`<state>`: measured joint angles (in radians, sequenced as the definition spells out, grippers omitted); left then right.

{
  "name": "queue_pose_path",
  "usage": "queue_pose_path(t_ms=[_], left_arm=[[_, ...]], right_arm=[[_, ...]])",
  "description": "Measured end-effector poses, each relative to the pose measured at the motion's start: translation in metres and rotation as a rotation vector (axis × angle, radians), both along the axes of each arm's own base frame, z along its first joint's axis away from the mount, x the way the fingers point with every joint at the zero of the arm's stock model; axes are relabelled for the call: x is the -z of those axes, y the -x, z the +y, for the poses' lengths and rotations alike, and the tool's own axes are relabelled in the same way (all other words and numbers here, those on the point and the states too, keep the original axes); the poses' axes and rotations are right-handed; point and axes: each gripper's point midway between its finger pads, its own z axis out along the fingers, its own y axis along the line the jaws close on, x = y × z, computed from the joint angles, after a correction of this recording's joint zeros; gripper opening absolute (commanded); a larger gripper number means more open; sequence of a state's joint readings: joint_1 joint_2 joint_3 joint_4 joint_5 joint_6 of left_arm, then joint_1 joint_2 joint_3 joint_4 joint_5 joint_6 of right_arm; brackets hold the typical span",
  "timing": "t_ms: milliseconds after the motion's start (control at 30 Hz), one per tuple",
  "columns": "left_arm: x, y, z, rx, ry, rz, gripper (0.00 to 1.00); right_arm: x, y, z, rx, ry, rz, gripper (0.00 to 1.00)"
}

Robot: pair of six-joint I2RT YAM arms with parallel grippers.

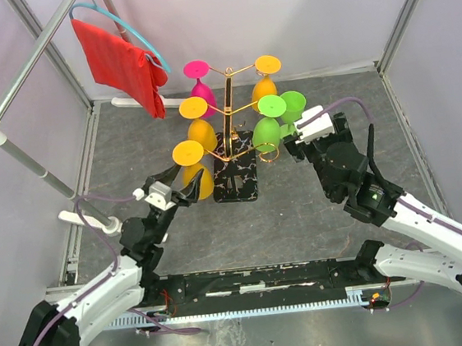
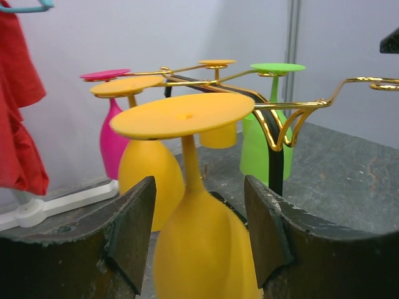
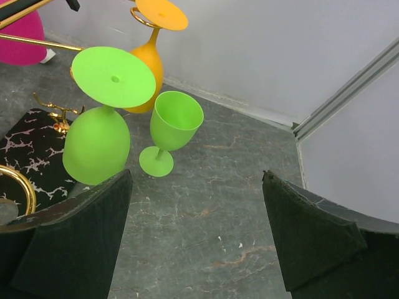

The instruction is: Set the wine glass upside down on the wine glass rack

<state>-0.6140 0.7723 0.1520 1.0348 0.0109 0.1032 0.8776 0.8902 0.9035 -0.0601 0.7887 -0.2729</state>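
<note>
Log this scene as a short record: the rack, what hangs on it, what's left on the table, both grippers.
rack: gold wire tree stand on black marbled base, upright
hung upside down: pink wine glass, three orange wine glasses, green wine glass
on table: second green wine glass, standing upright
left gripper: open, flanking the front orange glass
right gripper: open, empty, above the grey table
</note>
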Motion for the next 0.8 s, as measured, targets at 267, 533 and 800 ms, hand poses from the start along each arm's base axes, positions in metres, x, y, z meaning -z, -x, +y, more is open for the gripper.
queue_pose_path(t_ms=[267, 533, 800], left_arm=[[0.007, 0.006, 0.039, -0.138, 0.094, 0.081, 0.65], [-0.008, 0.017, 0.091, -0.317, 0.256, 0.176, 0.62], [-0.076, 0.009, 0.093, -0.365, 0.251, 0.222, 0.61]], right_arm=[[0.001, -0.006, -0.008, 0.069, 0.017, 0.025, 0.94], [0.012, -0.045, -0.062, 0.224, -0.064, 0.109, 0.94], [0.042, -0.096, -0.088, 0.233, -0.239, 0.228, 0.92]])
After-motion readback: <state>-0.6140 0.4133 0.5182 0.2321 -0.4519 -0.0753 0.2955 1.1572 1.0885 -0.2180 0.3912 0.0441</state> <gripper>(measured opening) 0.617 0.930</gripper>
